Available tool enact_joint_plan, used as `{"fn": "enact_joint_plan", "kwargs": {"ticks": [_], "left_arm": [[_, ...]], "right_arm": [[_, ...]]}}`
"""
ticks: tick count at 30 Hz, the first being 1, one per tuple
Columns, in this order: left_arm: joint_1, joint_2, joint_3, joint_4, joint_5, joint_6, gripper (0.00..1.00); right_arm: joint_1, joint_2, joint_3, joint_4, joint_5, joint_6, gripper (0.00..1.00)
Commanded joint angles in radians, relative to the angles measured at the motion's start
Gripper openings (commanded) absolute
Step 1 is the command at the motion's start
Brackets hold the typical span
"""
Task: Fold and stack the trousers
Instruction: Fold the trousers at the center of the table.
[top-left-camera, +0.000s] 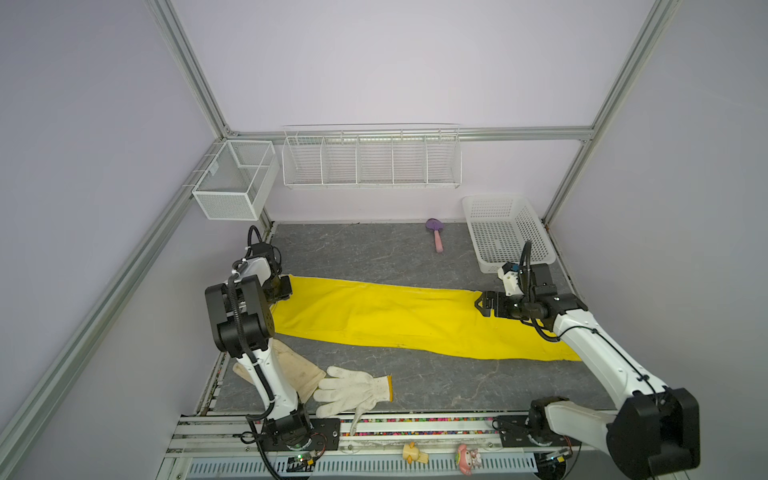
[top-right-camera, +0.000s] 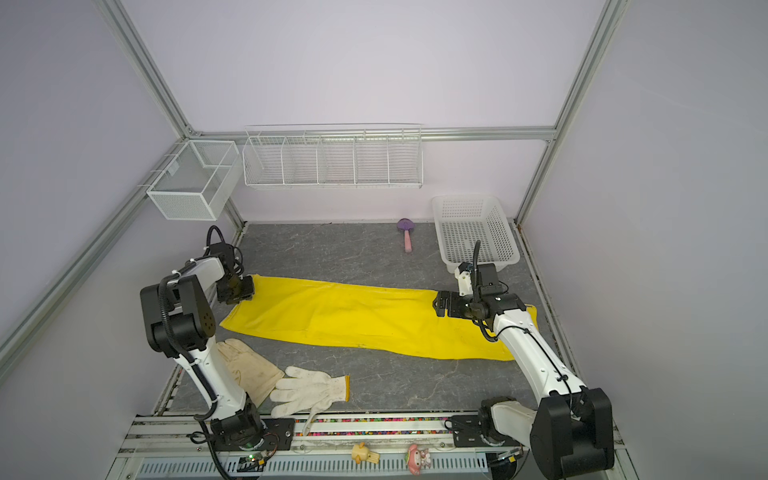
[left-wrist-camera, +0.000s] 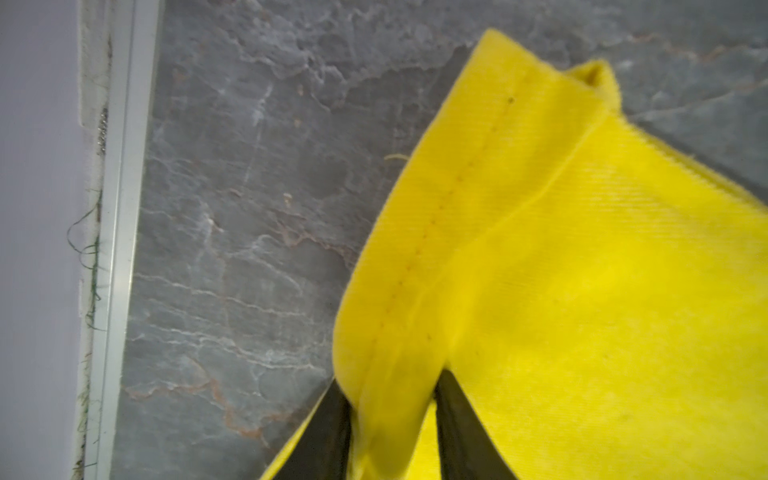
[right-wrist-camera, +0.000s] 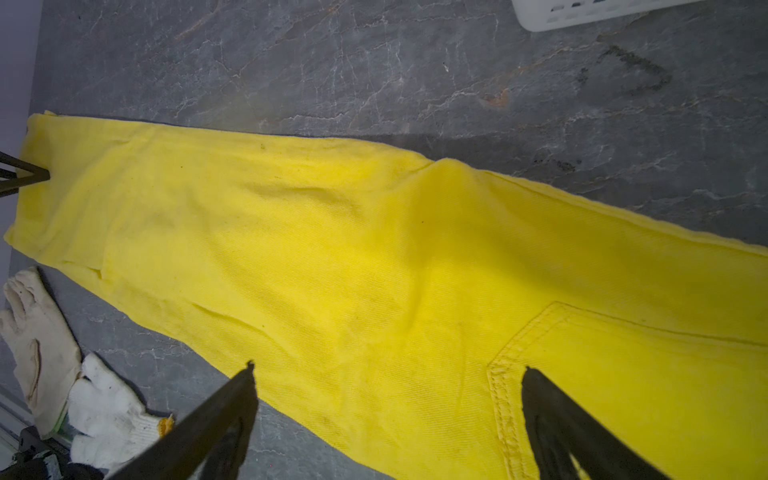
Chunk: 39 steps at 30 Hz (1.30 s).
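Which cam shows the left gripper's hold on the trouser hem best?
Left wrist: the left gripper has its fingers either side of a hem fold of the trousers, close up. Both top views show it small, contact unclear. Right wrist shows it tiny, far off.

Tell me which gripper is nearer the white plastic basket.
Right. The right gripper hovers open over the trousers' pocket end, just in front of the basket; the left gripper pinches the hem at the opposite end.
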<state>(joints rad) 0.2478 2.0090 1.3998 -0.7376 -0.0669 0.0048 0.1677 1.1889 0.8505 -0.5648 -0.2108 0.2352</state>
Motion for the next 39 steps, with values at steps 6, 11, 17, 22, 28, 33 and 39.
{"fn": "enact_joint_plan", "kwargs": {"ticks": [6,11,17,22,28,33,39], "left_arm": [[0.01,0.009,0.026,-0.097,-0.031,0.001,0.0],[0.01,-0.018,0.088,-0.199,-0.059,-0.044,0.0],[0.006,-0.144,0.103,-0.336,0.001,-0.153,0.0],[-0.064,-0.277,0.093,-0.429,0.037,-0.261,0.0],[-0.195,-0.428,0.09,-0.47,0.182,-0.413,0.0],[-0.365,-0.502,0.067,-0.43,0.271,-0.583,0.0],[-0.643,-0.503,0.083,-0.255,0.303,-0.837,0.0]], "right_arm": [[-0.009,-0.008,-0.009,0.022,-0.036,0.01,1.0],[-0.011,-0.005,-0.003,0.028,-0.04,0.012,1.0],[-0.014,0.015,-0.022,0.075,-0.075,0.042,1.0],[-0.016,0.045,-0.029,0.104,-0.105,0.054,0.99],[-0.022,0.069,-0.023,0.122,-0.135,0.06,0.99],[-0.023,0.068,-0.016,0.128,-0.141,0.061,0.99],[-0.031,0.052,-0.02,0.135,-0.144,0.064,0.99]]}}
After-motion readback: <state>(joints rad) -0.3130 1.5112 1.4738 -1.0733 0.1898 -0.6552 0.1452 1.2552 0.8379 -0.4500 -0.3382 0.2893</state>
